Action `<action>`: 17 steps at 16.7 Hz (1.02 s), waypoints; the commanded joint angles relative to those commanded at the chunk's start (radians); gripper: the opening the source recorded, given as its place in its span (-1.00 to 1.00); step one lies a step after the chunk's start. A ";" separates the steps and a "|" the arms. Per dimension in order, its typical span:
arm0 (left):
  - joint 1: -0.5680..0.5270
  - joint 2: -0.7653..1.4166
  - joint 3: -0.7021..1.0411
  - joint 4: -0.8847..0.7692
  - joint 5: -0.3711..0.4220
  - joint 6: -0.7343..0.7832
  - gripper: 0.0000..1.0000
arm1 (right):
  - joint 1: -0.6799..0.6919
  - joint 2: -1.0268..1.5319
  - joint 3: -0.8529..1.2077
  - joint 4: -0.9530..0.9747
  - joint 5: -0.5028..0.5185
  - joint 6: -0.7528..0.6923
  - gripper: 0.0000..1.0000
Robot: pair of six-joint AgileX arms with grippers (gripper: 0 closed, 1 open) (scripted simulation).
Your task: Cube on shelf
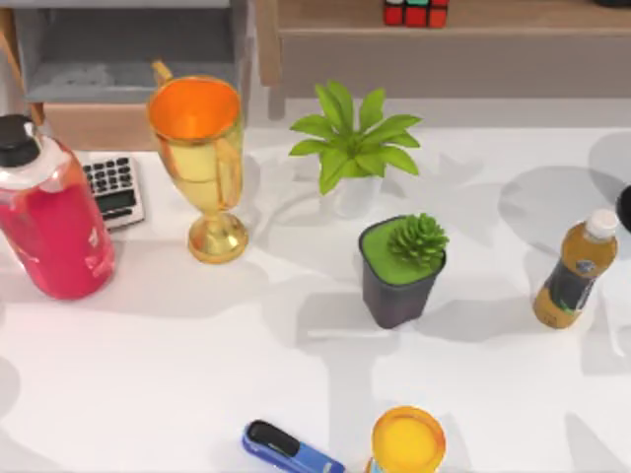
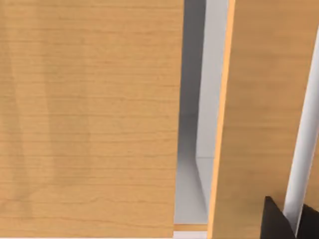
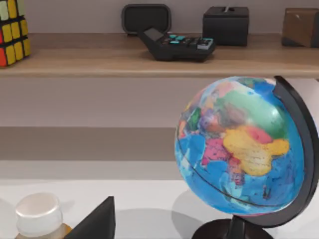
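Already up: cube on the shelf

Up at the back, the cube [image 1: 415,12] sits on the shelf [image 1: 513,16], beyond the leafy plant [image 1: 353,143] and the dark plant pot [image 1: 398,276]. Whether either gripper's fingers are apart or together, I cannot tell.

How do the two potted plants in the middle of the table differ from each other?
The leafy plant has long, spreading leaves, while the succulent forms a tight, compact rosette. The leafy plant sits in a white pot; the succulent sits in a dark pot topped with green. The leafy plant stands nearer the shelf with the cube; the succulent stands closer to the table's front. Both are green and upright.
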 joint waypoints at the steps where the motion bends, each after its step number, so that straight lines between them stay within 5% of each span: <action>1: 0.000 0.000 0.000 0.000 0.000 0.000 -1.00 | 0.000 0.000 0.000 0.000 0.000 0.000 1.00; 17: -0.081 0.107 0.236 -0.136 -0.083 -0.006 -1.00 | 0.000 0.000 0.000 0.000 0.000 0.000 1.00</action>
